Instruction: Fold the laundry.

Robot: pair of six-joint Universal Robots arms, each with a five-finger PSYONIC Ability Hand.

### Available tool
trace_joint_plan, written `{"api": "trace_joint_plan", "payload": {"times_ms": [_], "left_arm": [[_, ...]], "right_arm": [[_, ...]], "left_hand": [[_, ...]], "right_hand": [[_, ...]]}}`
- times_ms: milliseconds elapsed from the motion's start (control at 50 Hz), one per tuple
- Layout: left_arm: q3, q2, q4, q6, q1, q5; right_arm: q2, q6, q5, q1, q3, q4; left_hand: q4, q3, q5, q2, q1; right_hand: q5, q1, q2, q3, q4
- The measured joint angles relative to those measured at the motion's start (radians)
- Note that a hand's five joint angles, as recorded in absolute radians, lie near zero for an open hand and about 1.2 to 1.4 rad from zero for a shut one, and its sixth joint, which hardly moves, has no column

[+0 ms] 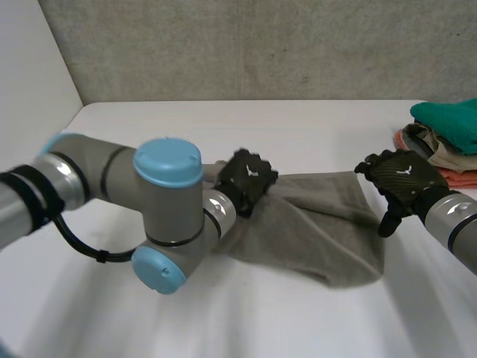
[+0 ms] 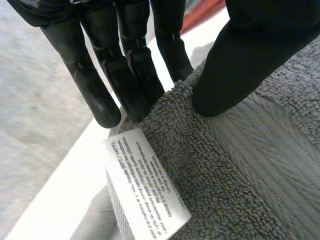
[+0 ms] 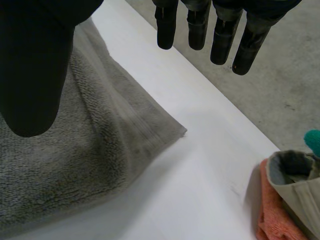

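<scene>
Fingers (image 2: 135, 75) and thumb of the left hand (image 1: 248, 177) pinch the grey towel's (image 1: 313, 224) edge beside its label (image 2: 145, 185).
Right hand (image 1: 402, 179) is spread open over the towel's corner, gripping nothing; the towel lies on the white table (image 1: 298, 127), with a clothes pile (image 1: 447, 142) near that hand.

Grey terry towel (image 1: 320, 224) lying rumpled, partly spread; white printed care label (image 2: 146, 185) at edge.

open table (image 1: 261, 313) in front, clothes pile (image 1: 447, 142) right
</scene>
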Motion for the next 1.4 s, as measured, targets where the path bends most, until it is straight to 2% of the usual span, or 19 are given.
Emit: {"api": "trace_joint_plan", "payload": {"times_ms": [100,160,260,300,320,400,480,560,660,740,800,900,960,1080,1160,1280,1300,1400], "left_arm": [[-0.042,0.123,0.003,-0.001,0.0,-0.057],[-0.083,0.232,0.006,-0.002,0.003,-0.077],[-0.138,0.382,0.01,-0.003,0.005,-0.091],[-0.147,0.406,0.011,-0.003,0.005,-0.093],[-0.166,0.46,0.012,-0.003,0.004,-0.095],[-0.194,0.541,0.014,-0.005,0.003,-0.098],[-0.216,0.593,0.014,-0.008,0.001,-0.098],[-0.238,0.64,0.014,-0.01,-0.002,-0.098],[-0.265,0.692,0.015,-0.01,-0.005,-0.097],[-0.276,0.707,0.019,-0.007,-0.004,-0.097],[-0.278,0.707,0.02,-0.006,-0.001,-0.096],[-0.279,0.701,0.022,-0.006,0.011,-0.094],[-0.279,0.697,0.024,-0.007,0.025,-0.095],[-0.279,0.698,0.027,-0.01,0.034,-0.097],[-0.278,0.704,0.028,-0.011,0.033,-0.097],[-0.271,0.711,0.028,-0.012,0.029,-0.1],[-0.269,0.714,0.028,-0.012,0.027,-0.102],[-0.266,0.724,0.028,-0.012,0.025,-0.106]], "right_arm": [[-0.02,0.004,0.001,-0.026,-0.039,0.081],[-0.031,0.008,-0.007,-0.05,-0.079,0.191],[-0.026,0.035,-0.076,-0.087,-0.14,0.389],[-0.021,0.045,-0.094,-0.09,-0.145,0.407],[-0.004,0.083,-0.148,-0.095,-0.153,0.44],[0.046,0.18,-0.243,-0.093,-0.159,0.444],[0.105,0.262,-0.278,-0.087,-0.164,0.384],[0.168,0.347,-0.257,-0.067,-0.176,0.274],[0.221,0.438,-0.134,-0.024,-0.209,0.113],[0.213,0.445,-0.086,-0.01,-0.216,0.095],[0.193,0.43,-0.09,-0.009,-0.213,0.114],[0.078,0.32,-0.151,-0.031,-0.205,0.265],[-0.002,0.223,-0.186,-0.124,-0.217,0.381],[-0.027,0.195,-0.201,-0.251,-0.253,0.428],[0.038,0.251,-0.198,-0.243,-0.288,0.398],[0.205,0.361,-0.193,-0.134,-0.342,0.296],[0.267,0.391,-0.192,-0.089,-0.364,0.257],[0.393,0.435,-0.189,-0.012,-0.418,0.168]], "left_hand": [[0.0,0.0,0.0,0.001,0.0],[0.0,0.0,0.0,0.001,0.0],[0.0,0.0,0.0,0.001,0.001],[0.0,0.0,0.0,0.001,0.001],[0.002,0.002,0.0,0.001,0.001],[0.004,0.002,0.0,0.002,0.001],[0.004,0.002,0.0,0.002,0.001],[0.004,0.002,0.0,0.002,0.001],[0.004,0.002,0.0,0.002,0.001],[0.004,0.002,0.0,0.002,0.001],[0.004,0.002,0.0,0.002,0.001],[0.004,0.002,0.0,0.002,0.001],[0.004,0.002,0.0,0.002,0.001],[0.004,0.002,0.0,0.002,0.001],[0.004,0.002,0.0,0.002,0.001],[0.005,0.002,0.0,0.002,0.001],[0.005,0.003,0.0,0.002,0.001],[0.005,0.006,0.0,0.004,0.001]], "right_hand": [[0.0,0.0,0.0,0.0,0.0],[0.0,0.0,0.0,0.0,0.0],[0.0,0.0,0.0,0.0,0.0],[0.0,0.0,0.0,0.0,0.0],[0.0,0.0,0.0,0.0,0.0],[0.0,0.0,0.0,0.0,0.0],[0.0,0.0,0.0,0.0,0.0],[0.0,0.0,0.0,0.0,0.0],[0.0,0.0,0.0,0.0,0.0],[0.041,0.025,0.041,0.051,0.031],[0.055,0.04,0.065,0.074,0.051],[0.062,0.049,0.072,0.087,0.067],[0.062,0.049,0.072,0.087,0.067],[0.027,0.041,0.061,0.063,0.049],[-0.002,-0.005,-0.004,-0.002,-0.002],[-0.002,-0.005,-0.004,-0.002,-0.002],[-0.002,-0.005,-0.004,-0.002,-0.002],[-0.002,-0.005,-0.004,-0.002,-0.002]]}}
